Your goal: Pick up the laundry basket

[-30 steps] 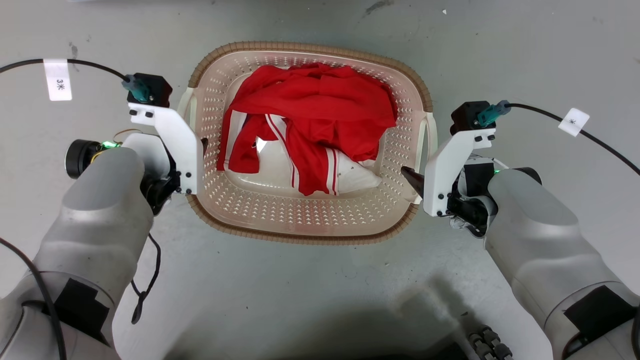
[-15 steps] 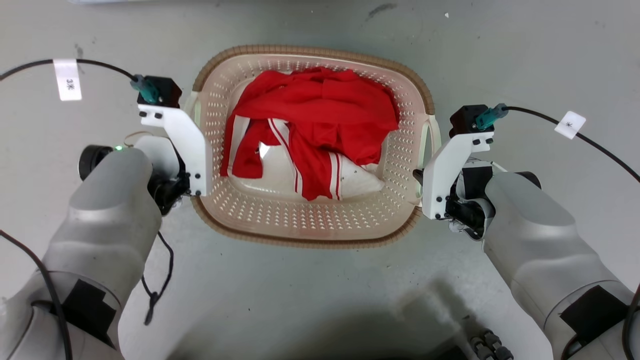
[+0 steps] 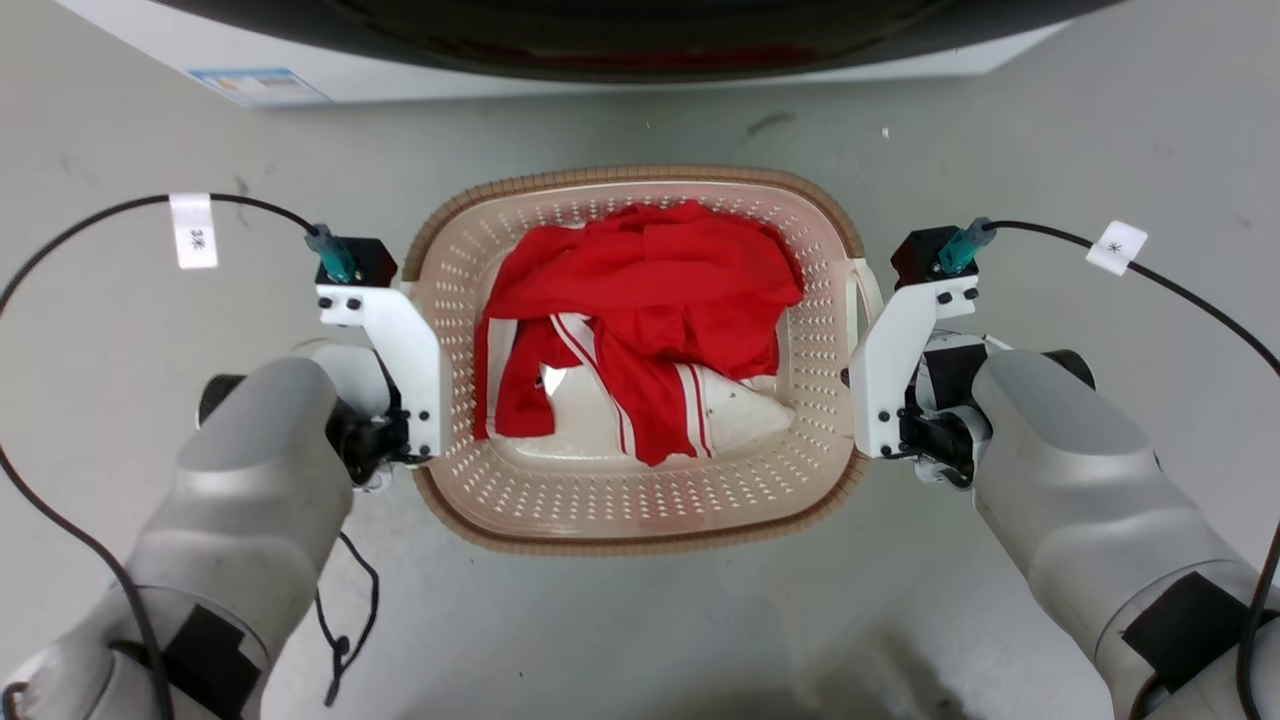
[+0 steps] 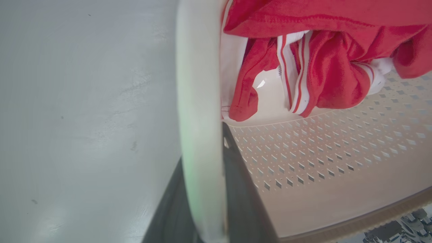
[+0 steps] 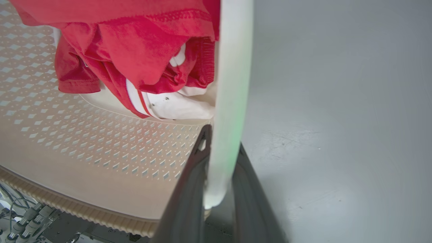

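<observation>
The left gripper (image 4: 202, 152) pinches one white handle (image 4: 199, 84), and the right gripper (image 5: 222, 141) pinches the other handle (image 5: 233, 67); the head view hides their fingertips. The laundry basket (image 3: 640, 495), holding red clothes (image 3: 640, 300), is between them, with bare floor (image 3: 640, 630) all around. A cable tag (image 3: 192, 231) reads "3". Farther, the washer (image 3: 640, 40) is cut off.

Your left arm (image 3: 260, 460) and right arm (image 3: 1070, 450) reach forward, well apart, wrists turned inward toward each other. Your left gripper (image 4: 202, 148) and right gripper (image 5: 222, 138) each pinch a handle (image 4: 199, 67) of the laundry basket (image 3: 640, 525) between both dark fingers (image 4: 244, 199).
</observation>
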### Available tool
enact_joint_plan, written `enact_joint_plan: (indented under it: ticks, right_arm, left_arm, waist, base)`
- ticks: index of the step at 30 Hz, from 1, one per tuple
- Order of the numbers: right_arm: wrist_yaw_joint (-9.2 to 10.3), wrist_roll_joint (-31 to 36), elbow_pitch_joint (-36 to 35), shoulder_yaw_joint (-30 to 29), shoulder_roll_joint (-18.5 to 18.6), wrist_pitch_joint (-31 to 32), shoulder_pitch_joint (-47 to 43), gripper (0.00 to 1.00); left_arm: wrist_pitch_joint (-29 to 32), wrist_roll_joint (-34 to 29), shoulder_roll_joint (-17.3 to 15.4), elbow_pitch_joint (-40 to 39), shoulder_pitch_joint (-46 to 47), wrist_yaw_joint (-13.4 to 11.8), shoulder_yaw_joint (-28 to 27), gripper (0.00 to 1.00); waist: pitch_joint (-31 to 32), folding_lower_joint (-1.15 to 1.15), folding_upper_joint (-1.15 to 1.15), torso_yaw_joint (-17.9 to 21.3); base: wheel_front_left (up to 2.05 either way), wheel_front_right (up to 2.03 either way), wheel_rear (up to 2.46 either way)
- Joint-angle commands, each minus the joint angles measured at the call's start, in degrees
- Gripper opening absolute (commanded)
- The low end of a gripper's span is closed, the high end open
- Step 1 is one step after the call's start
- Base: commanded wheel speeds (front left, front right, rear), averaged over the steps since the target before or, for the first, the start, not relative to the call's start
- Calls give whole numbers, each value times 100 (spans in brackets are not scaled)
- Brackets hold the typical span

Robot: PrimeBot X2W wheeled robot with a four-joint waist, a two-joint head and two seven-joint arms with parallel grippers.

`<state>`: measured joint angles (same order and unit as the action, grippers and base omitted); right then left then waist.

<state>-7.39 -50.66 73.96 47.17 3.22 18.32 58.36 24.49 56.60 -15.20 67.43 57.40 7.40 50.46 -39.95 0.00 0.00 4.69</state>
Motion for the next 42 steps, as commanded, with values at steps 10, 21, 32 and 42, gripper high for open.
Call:
enact_joint_plan:
  ticks: [10,21,32,42]
  right_arm:
    - [-24,202,-45,-93,-91,649,-560,0]
    - [-24,370,-43,-389,-92,1660,-1236,0]
    - [-23,412,-35,-551,-75,2722,-1647,0]
    - [-19,747,-32,-932,-69,3293,-1841,0]
  left_arm:
    - [399,442,386,9,-689,23,177,0]
    - [1084,847,504,99,-1297,39,291,0]
    - [1627,1080,496,206,-1660,35,396,0]
    - [1805,1223,554,316,-1870,22,420,0]
  waist:
    - [1316,0,0,-220]
    - [2681,0,0,-293]
    - [3638,0,0,-277]
    - [4210,0,0,-284]
  base:
    - [0,0,0]
    - [0,0,0]
    - [0,0,0]
    - [0,0,0]
